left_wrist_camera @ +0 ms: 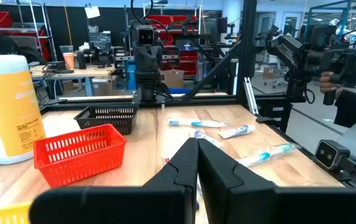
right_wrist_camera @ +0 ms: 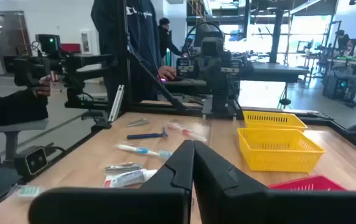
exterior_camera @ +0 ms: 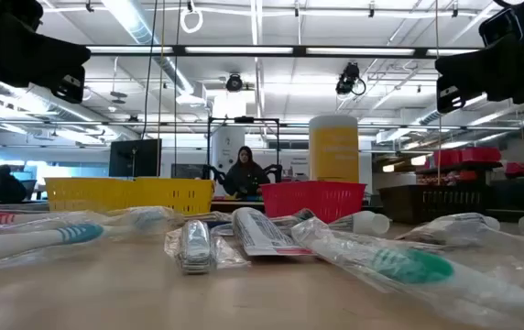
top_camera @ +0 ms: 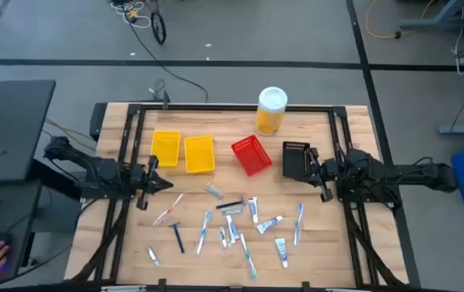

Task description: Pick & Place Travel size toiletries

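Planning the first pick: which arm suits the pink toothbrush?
Left. The pink toothbrush lies just beyond the left gripper, fingers shut; the right gripper waits beside the black mesh bin.

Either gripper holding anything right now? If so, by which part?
Nothing is held. The left gripper and right gripper are both shut and empty, raised at the table's sides; the toiletries all lie loose on the table.

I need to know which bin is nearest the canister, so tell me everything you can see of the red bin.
The red bin is a small rectangular basket of slotted, plastic-looking mesh with an open top. It stands upright on the wooden table, turned at an angle, between a yellow bin and the black bin, just in front of the yellow canister. It looks empty from above, and nothing touches it.
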You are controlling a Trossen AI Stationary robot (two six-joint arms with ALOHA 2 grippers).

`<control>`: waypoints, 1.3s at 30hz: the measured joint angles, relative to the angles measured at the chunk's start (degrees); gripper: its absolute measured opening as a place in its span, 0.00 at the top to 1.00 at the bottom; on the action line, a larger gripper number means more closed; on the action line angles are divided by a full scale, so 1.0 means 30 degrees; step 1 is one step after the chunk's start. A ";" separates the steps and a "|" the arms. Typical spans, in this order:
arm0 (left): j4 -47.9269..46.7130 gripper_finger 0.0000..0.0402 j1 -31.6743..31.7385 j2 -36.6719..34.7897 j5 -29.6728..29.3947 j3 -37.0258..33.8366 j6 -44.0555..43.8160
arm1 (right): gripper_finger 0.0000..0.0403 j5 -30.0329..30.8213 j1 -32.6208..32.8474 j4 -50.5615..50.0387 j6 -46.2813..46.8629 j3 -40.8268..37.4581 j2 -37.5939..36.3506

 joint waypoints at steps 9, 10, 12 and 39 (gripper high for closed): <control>0.0007 0.96 -0.0006 0.0006 -0.0001 -0.0006 0.0000 | 0.97 0.0007 -0.0002 -0.0008 0.0007 0.0000 0.0005; 0.0007 0.96 0.0001 0.0006 0.0006 -0.0006 0.0000 | 0.97 0.0007 -0.0007 -0.0015 0.0000 0.0000 0.0005; 0.0007 0.96 0.0001 0.0000 0.0000 0.0000 0.0000 | 0.97 0.0021 -0.0006 0.0021 -0.0014 0.0000 -0.0001; -0.1512 0.61 0.0031 0.6179 -0.5261 0.5234 -0.2167 | 0.66 0.4509 0.0044 0.9161 -0.0554 0.1911 0.6665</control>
